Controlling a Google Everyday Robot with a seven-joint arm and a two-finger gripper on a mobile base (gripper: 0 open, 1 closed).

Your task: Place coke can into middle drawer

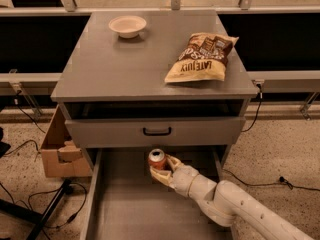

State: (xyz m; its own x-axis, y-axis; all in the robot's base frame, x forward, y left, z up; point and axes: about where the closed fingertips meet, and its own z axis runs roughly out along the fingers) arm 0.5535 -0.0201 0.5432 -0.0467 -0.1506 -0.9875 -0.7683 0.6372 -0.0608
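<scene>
Gripper [163,167] of mine, pale and two-fingered, is clamped on the small red Coca-Cola can [157,158] with the silver top, held upright over the rear of the wide grey middle drawer [132,211]. Carrying is done, I judge; lowering to that drawer's floor and letting go remain

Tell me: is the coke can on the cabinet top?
No, the gripper holds the coke can over the open middle drawer.
</scene>
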